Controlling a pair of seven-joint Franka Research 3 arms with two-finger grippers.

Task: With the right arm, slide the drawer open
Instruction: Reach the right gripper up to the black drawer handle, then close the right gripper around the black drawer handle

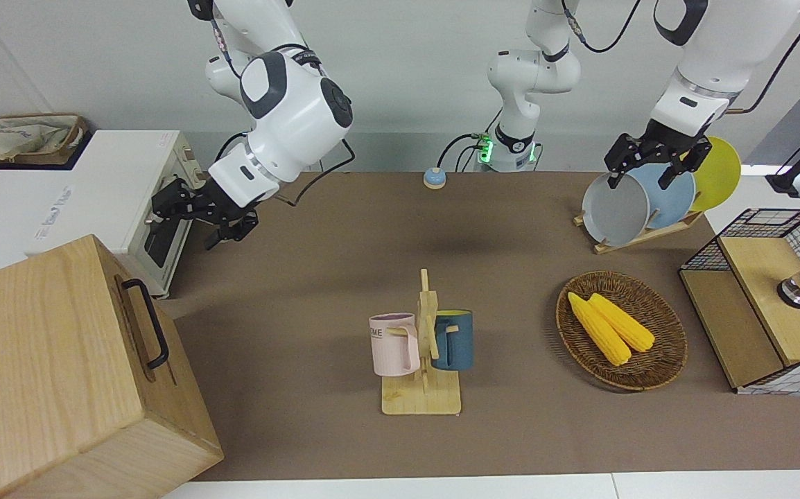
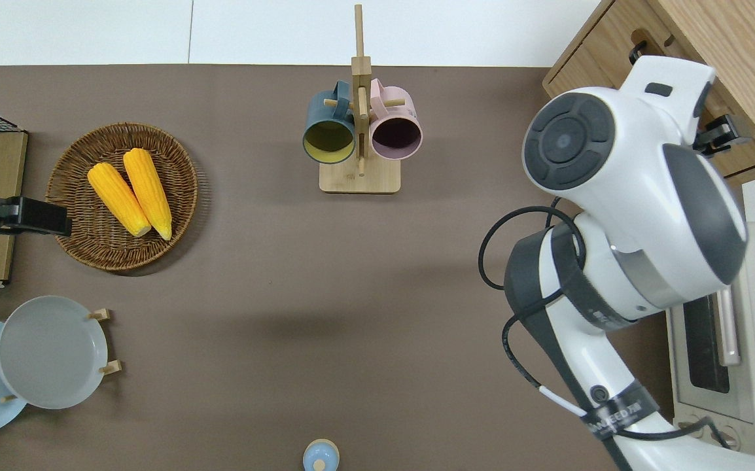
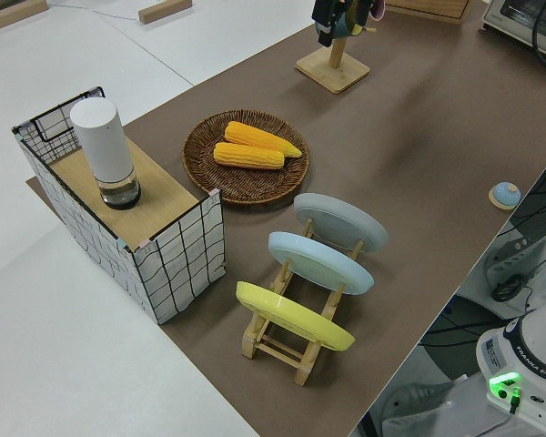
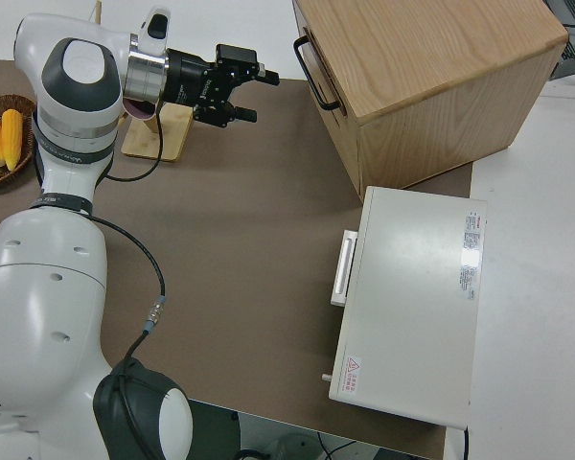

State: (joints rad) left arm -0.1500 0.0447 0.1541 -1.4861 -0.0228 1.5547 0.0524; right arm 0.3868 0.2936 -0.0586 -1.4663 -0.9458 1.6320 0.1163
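I see my right arm's black two-finger gripper [image 4: 254, 94], fingers spread, level with the light-wood drawer's black bar handle [image 4: 313, 72], facing it across a gap

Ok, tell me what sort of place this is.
Probably a robotics lab staged as a kitchen: a toaster oven, a rack of plates and a mug stand sit on a table between two robot arms.

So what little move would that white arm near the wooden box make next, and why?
Probably a short advance toward the black metal bar handle of the light-wood drawer. The right arm's black pincer hangs open in the air, pointing at the handle but apart from it, and the drawer looks shut. The left arm is parked.
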